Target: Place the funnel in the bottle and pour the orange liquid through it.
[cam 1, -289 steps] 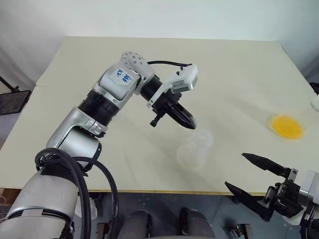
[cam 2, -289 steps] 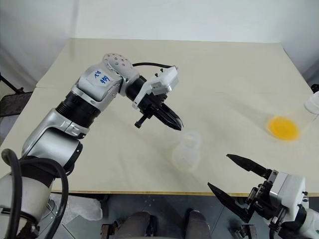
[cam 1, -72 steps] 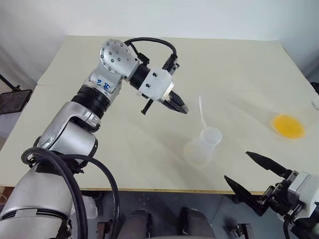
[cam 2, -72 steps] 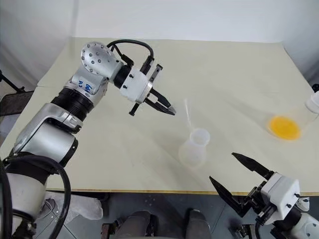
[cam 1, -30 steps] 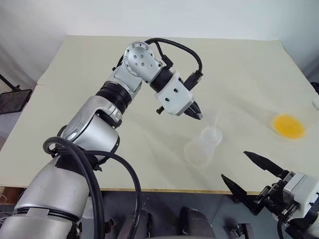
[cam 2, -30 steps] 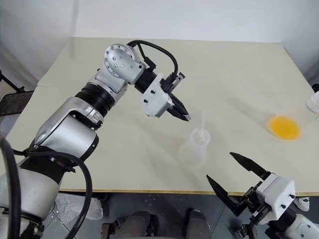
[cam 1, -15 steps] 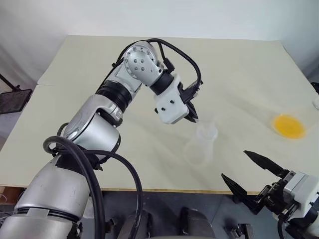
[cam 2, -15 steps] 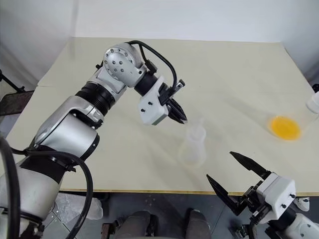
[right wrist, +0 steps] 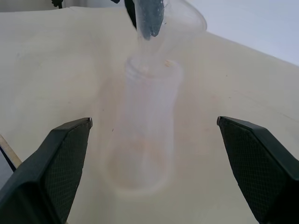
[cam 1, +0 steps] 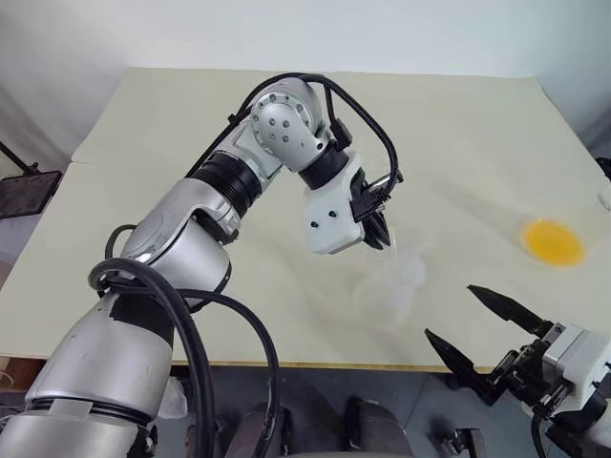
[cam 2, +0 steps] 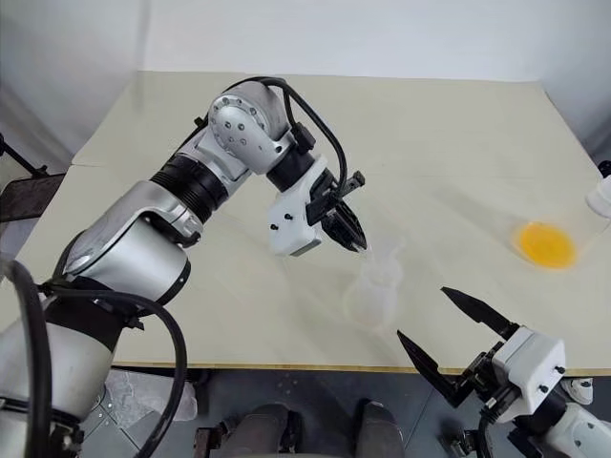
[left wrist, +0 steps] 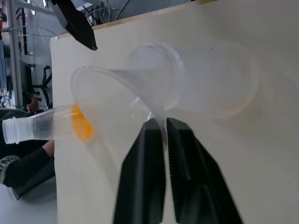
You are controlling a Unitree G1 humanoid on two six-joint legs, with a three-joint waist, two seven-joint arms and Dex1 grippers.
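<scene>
The clear bottle (cam 1: 386, 292) stands upright near the table's front middle. The funnel (left wrist: 117, 98) sits tilted with its spout in the bottle's neck (right wrist: 148, 70). My left gripper (cam 1: 378, 235) hangs just above and left of the neck, pointing down, shut on the funnel's rim. The orange liquid (cam 1: 551, 241) shows as a round patch in a clear container at the far right of the table. My right gripper (cam 1: 449, 311) is open near the front edge, right of the bottle, with nothing between its fingers (right wrist: 70, 140).
The cream table (cam 1: 191, 124) has its front edge (cam 1: 315, 364) close below the bottle. A seam (cam 1: 72, 164) runs along its left side. A white cap or neck (cam 2: 600, 196) shows at the right edge, beside the orange liquid.
My left gripper has rolled over and moved slightly. The right arm has shifted and turned slightly.
</scene>
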